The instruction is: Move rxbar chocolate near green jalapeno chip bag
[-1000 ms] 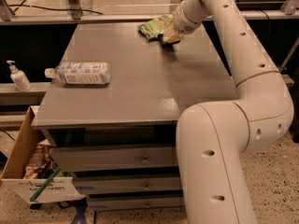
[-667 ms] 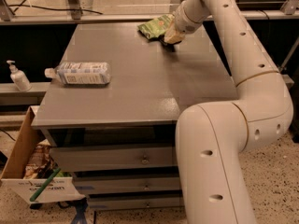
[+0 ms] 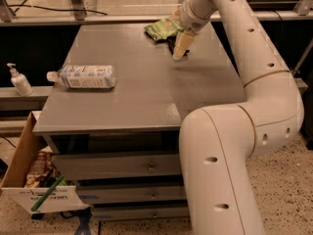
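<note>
The green jalapeno chip bag (image 3: 160, 29) lies at the far end of the grey table (image 3: 146, 97), right of the middle. The rxbar chocolate (image 3: 171, 43) shows as a small dark shape on the table just in front of the bag, partly hidden by the arm. My gripper (image 3: 179, 50) hangs from above at the bar's right side, its cream tip pointing down at the table, close to the bag's near right corner. Whether it touches the bar is hidden.
A clear plastic water bottle (image 3: 85, 76) lies on its side at the table's left. A white pump bottle (image 3: 18, 80) stands on a ledge to the left. A cardboard box (image 3: 34, 180) sits on the floor at lower left. Drawers (image 3: 122, 165) are under the table.
My gripper has opened and risen slightly, and the dark bar now shows on the table to its left. The bag and bottle have not moved.
</note>
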